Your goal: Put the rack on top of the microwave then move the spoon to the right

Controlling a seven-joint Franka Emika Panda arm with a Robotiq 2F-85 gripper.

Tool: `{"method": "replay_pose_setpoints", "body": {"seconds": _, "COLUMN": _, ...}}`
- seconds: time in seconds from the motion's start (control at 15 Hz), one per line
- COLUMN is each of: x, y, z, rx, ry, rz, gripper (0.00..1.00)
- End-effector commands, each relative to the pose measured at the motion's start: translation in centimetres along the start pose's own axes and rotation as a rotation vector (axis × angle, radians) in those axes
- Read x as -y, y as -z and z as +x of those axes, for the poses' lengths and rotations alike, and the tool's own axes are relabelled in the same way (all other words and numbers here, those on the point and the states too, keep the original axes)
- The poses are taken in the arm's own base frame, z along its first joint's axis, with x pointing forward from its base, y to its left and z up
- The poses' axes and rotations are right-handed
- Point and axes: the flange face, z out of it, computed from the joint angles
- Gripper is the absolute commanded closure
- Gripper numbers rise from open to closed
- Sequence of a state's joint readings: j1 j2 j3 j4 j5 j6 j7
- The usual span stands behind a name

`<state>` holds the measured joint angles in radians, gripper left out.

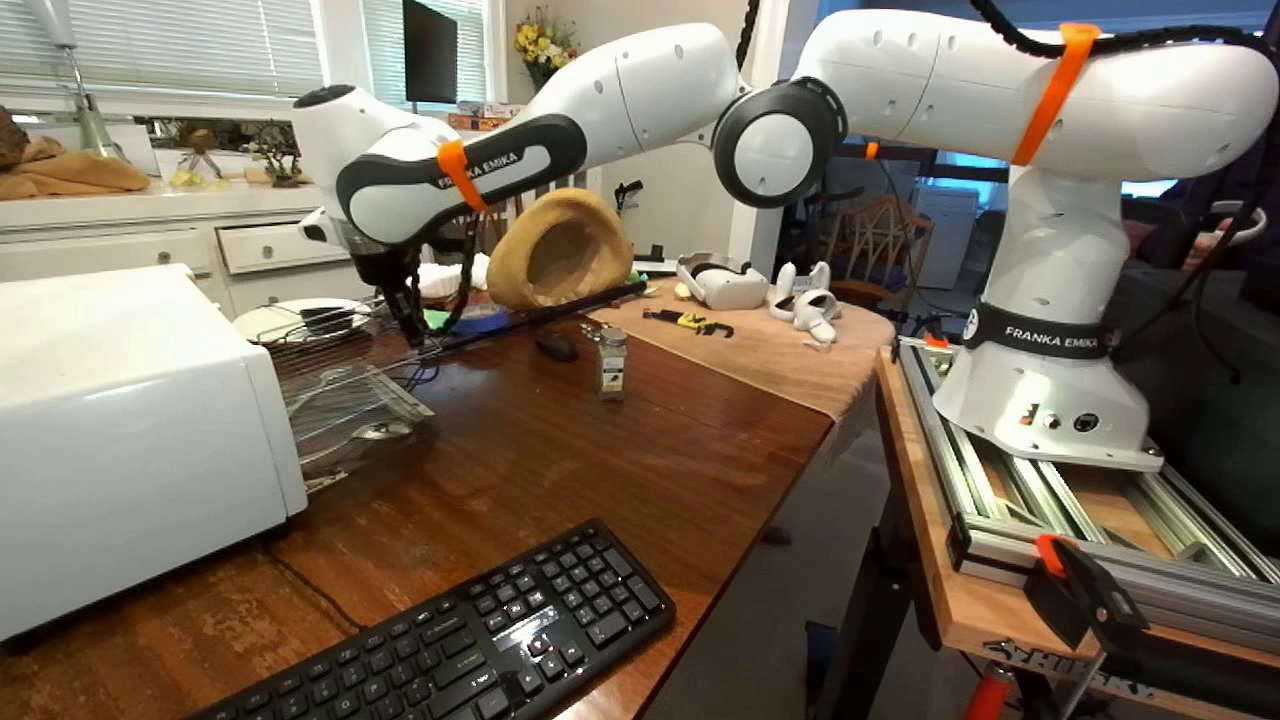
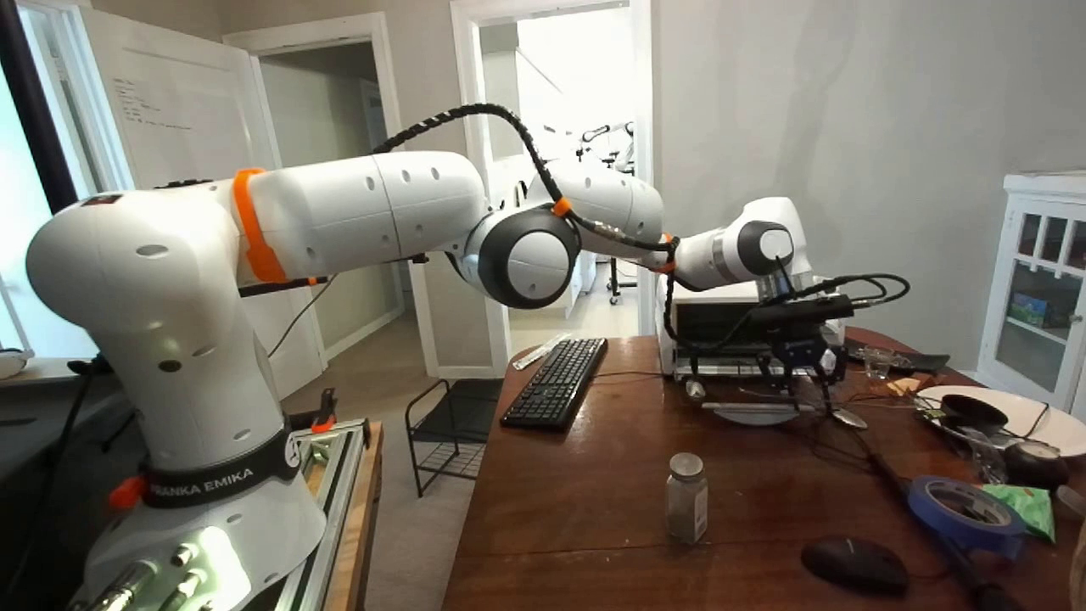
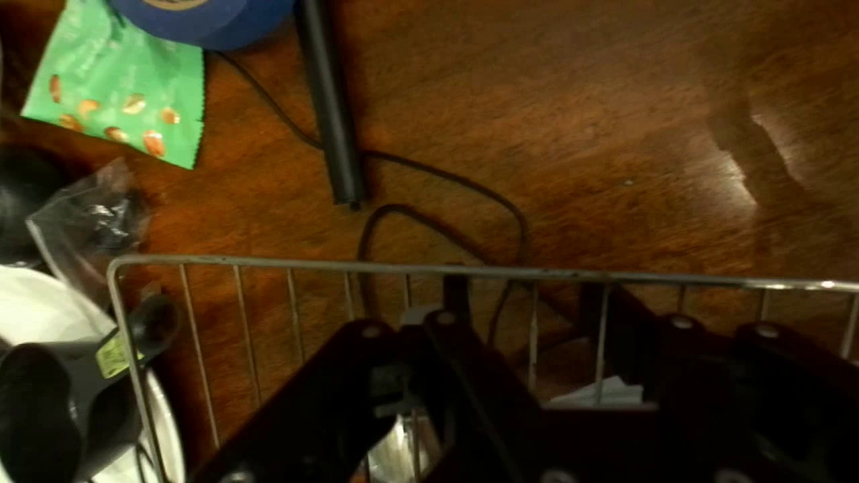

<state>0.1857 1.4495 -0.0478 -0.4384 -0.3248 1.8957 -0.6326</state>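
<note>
Just in front of the white, boxy, round-edged microwave (image 1: 140, 400), the white jointed robot arm (image 1: 670, 90) points its wrist downward, black end effector (image 3: 525, 302) gripping the silver wire rack (image 3: 402, 269), which is raised off the table at the microwave's front. "FRANKA EMIKA" reads on the forearm (image 1: 500, 165) and black base band (image 1: 1040, 337).
</note>
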Motion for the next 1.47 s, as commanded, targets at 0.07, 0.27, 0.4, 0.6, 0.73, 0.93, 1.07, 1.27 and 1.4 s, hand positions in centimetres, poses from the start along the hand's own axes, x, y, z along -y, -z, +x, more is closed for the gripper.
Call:
{"method": "replay_pose_setpoints", "body": {"seconds": 0.07, "x": -3.1, "y": 6.2, "z": -1.2, "rx": -0.023, "ry": -0.037, "rz": -0.053, "gripper": 0.79}}
{"method": "replay_pose_setpoints", "body": {"seconds": 0.27, "x": -5.3, "y": 9.7, "z": -3.3, "rx": 0.006, "ry": -0.039, "rz": -0.067, "gripper": 0.79}}
{"method": "replay_pose_setpoints", "body": {"seconds": 0.4, "x": -6.4, "y": 11.1, "z": -4.9, "rx": 0.047, "ry": -0.038, "rz": -0.061, "gripper": 0.79}}
{"method": "replay_pose_setpoints", "body": {"seconds": 0.6, "x": -6.9, "y": 14.5, "z": -5.7, "rx": 0.023, "ry": 0.039, "rz": -0.020, "gripper": 0.79}}
{"method": "replay_pose_setpoints", "body": {"seconds": 0.73, "x": -6.7, "y": 17.1, "z": -5.7, "rx": -0.023, "ry": 0.131, "rz": 0.012, "gripper": 0.79}}
{"method": "replay_pose_setpoints", "body": {"seconds": 0.93, "x": -5.5, "y": 21.2, "z": -5.0, "rx": -0.109, "ry": 0.260, "rz": 0.061, "gripper": 0.79}}
{"method": "replay_pose_setpoints", "body": {"seconds": 1.07, "x": -3.6, "y": 22.6, "z": -3.2, "rx": -0.151, "ry": 0.279, "rz": 0.082, "gripper": 0.79}}
{"method": "replay_pose_setpoints", "body": {"seconds": 1.27, "x": -0.7, "y": 23.3, "z": -0.4, "rx": -0.178, "ry": 0.216, "rz": 0.092, "gripper": 0.79}}
{"method": "replay_pose_setpoints", "body": {"seconds": 1.4, "x": 1.4, "y": 23.3, "z": 1.7, "rx": -0.196, "ry": 0.143, "rz": 0.085, "gripper": 0.79}}
